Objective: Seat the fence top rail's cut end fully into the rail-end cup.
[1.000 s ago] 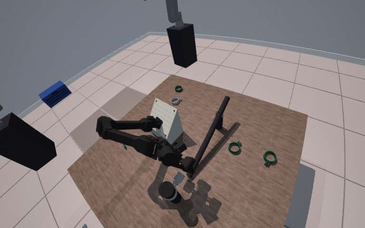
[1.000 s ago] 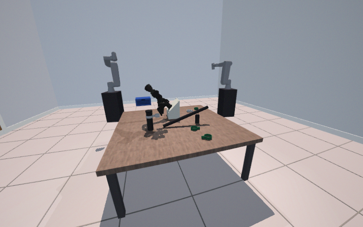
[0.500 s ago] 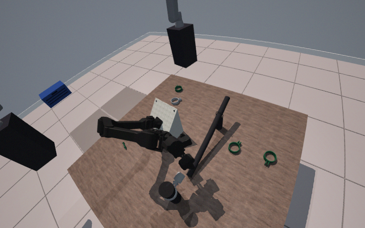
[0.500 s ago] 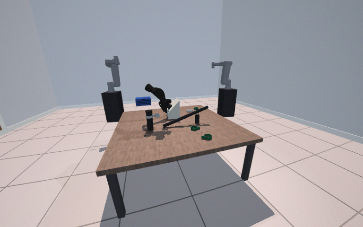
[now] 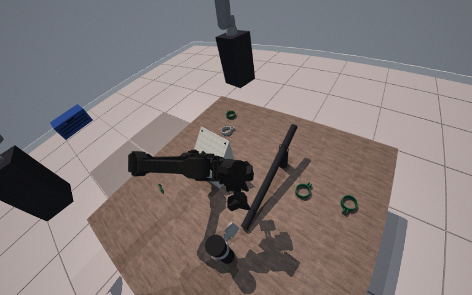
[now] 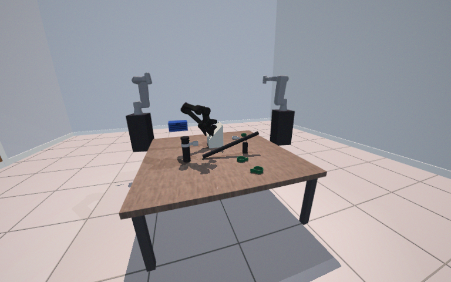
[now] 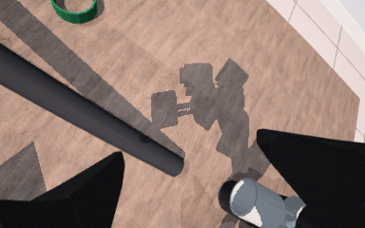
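Rail [image 5: 268, 179] rests with its cut end on the worktop beside the cup [image 5: 231, 230], toward the near edge, while the gripper [image 5: 238, 201] hangs wide open and empty, so a skewed regrasp risks knocking the band down the post [image 5: 216, 246].
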Controlling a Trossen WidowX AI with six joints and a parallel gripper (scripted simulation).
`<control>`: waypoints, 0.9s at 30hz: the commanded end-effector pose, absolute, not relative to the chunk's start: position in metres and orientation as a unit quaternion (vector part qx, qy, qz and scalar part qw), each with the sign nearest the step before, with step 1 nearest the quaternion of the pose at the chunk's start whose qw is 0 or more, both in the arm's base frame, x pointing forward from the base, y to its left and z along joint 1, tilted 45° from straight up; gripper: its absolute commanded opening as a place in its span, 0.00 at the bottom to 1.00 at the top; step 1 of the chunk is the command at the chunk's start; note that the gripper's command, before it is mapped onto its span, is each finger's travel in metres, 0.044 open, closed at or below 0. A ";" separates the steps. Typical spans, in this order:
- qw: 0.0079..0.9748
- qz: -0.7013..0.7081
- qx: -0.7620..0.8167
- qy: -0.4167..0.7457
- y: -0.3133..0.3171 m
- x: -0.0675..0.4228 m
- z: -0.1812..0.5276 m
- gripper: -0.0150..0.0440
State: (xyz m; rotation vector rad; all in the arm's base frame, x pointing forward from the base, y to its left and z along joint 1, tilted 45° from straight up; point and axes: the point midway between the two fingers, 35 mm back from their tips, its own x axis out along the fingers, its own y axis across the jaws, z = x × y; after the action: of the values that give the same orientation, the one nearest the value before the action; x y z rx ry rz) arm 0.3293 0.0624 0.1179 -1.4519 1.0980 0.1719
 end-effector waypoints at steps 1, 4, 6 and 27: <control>0.753 -0.082 -0.459 0.463 0.117 0.313 0.113 1.00; 0.776 -0.108 -0.424 0.455 0.124 0.309 0.113 1.00; 0.791 -0.124 -0.399 0.448 0.128 0.307 0.113 1.00; 0.817 -0.156 -0.346 0.434 0.133 0.304 0.113 1.00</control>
State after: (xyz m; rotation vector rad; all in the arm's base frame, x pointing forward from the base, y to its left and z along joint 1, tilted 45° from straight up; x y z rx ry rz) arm 0.3038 0.1286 0.1134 -0.7742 0.9435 -0.3001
